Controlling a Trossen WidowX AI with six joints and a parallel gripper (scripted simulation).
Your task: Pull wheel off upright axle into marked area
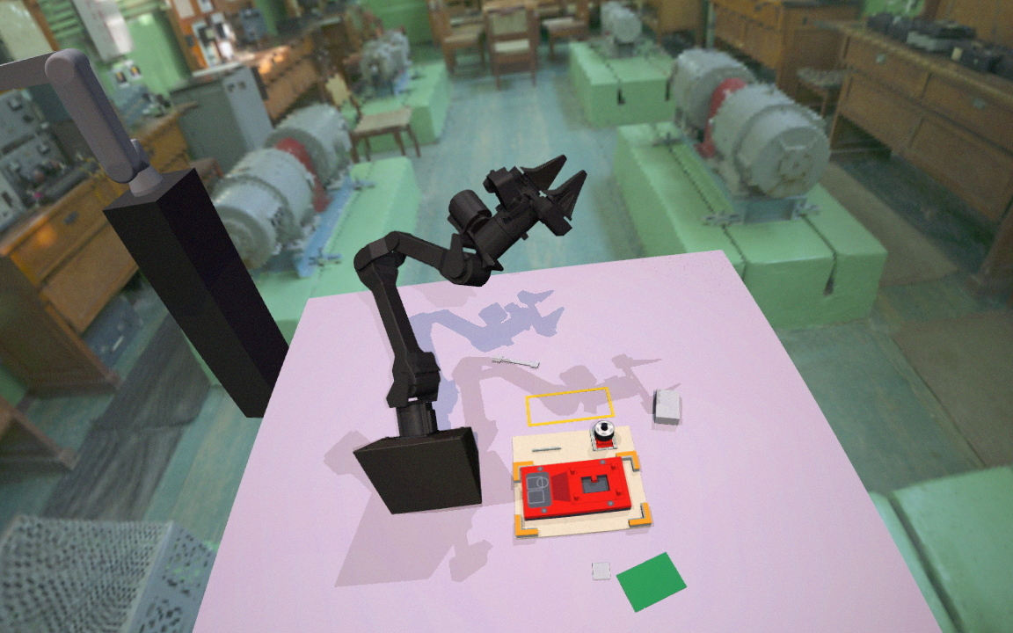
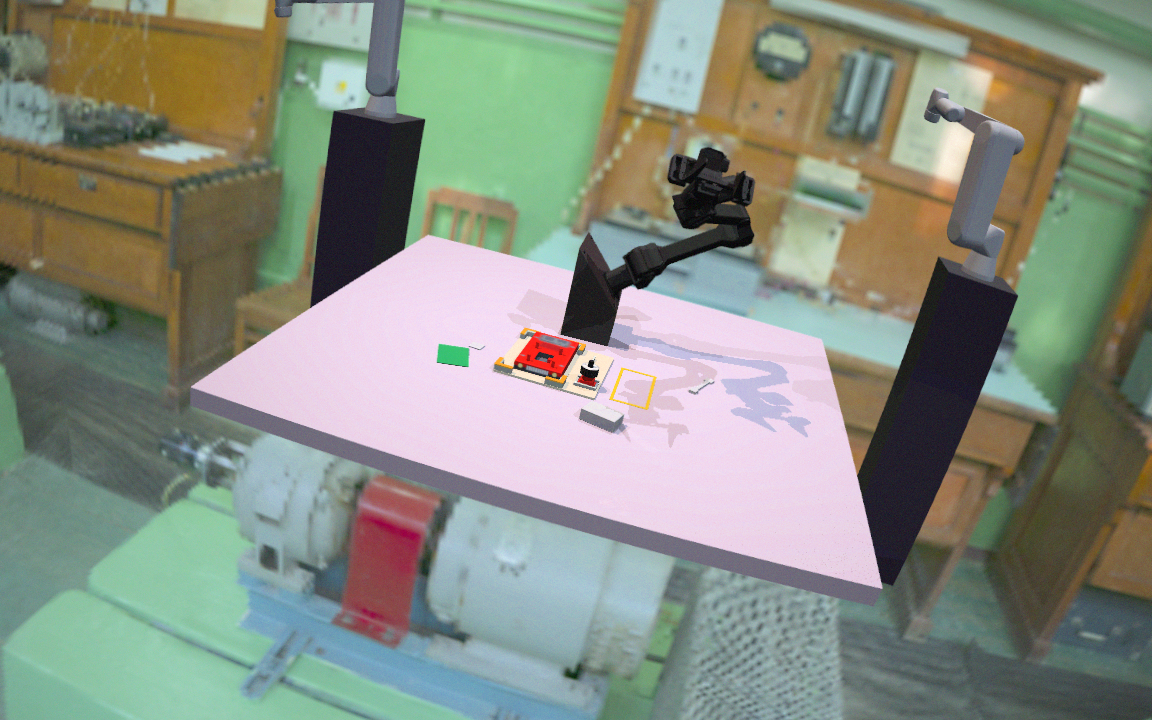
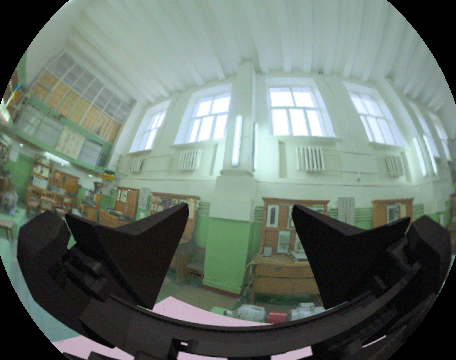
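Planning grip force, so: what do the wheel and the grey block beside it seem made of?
Wheel: dark rim around a pale, slightly shiny hub, likely rubber on metal or plastic; too small to be sure. Grey block: matte, uniform light grey with crisp edges, looks like plain plastic or painted metal. The gripper is open, far above both.

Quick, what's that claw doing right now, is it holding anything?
Claw: open wide and holding nothing, raised high above the table, far from the wheel.
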